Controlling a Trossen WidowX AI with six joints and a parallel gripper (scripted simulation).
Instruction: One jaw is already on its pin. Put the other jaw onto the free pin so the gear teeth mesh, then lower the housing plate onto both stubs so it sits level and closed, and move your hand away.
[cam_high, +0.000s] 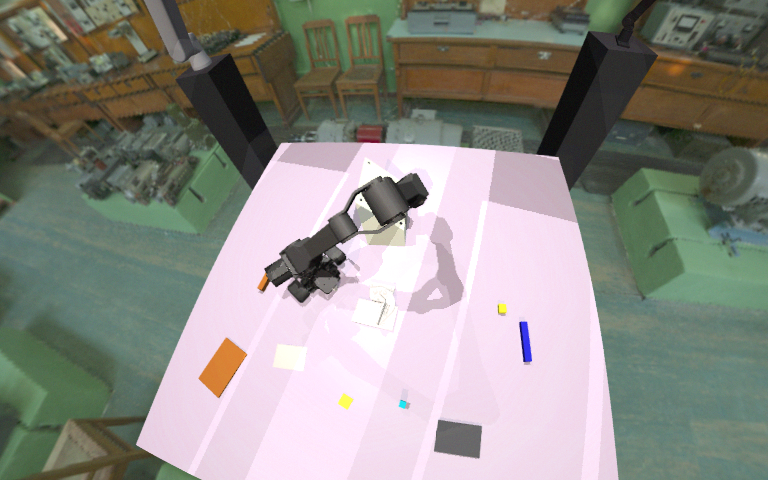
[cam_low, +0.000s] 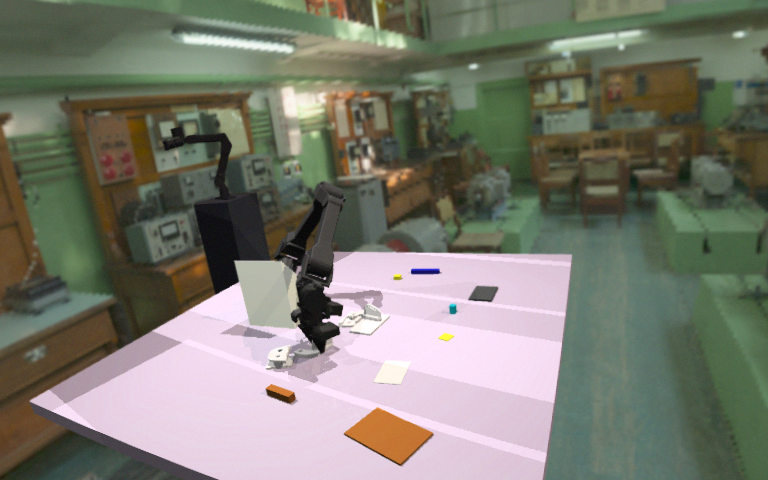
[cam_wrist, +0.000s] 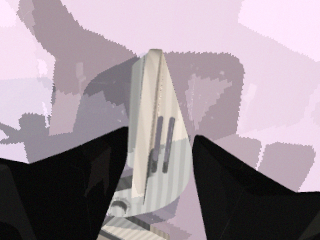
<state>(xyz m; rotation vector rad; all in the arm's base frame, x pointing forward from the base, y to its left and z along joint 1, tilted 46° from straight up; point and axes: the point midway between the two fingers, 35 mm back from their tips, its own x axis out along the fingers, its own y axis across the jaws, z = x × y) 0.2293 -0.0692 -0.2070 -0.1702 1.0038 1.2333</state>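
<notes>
The loose white jaw (cam_low: 305, 352) (cam_wrist: 172, 150) has a flat slotted body, an upright fin and gear teeth at its near end. My gripper (cam_low: 323, 346) (cam_wrist: 162, 138) is low over the table and shut on this jaw, one finger on each side. The white housing plate (cam_low: 280, 355) (cam_wrist: 132, 231) lies just beyond the jaw's toothed end, with its lower part cut off in the wrist view. The white base (cam_high: 367, 312) (cam_low: 367, 325) stands apart, toward the table's middle, with the other jaw (cam_low: 372, 311) on it. The pins and stubs are too small to make out.
An orange block (cam_high: 262, 281) (cam_low: 280, 393) lies beside the arm. An orange plate (cam_high: 222, 367) (cam_low: 389, 435), a cream sheet (cam_high: 289, 357) (cam_low: 391, 372), a yellow tile (cam_high: 345, 401) and a cyan block (cam_high: 402, 404) lie toward the front. A tall pale panel (cam_low: 266, 294) stands behind the gripper.
</notes>
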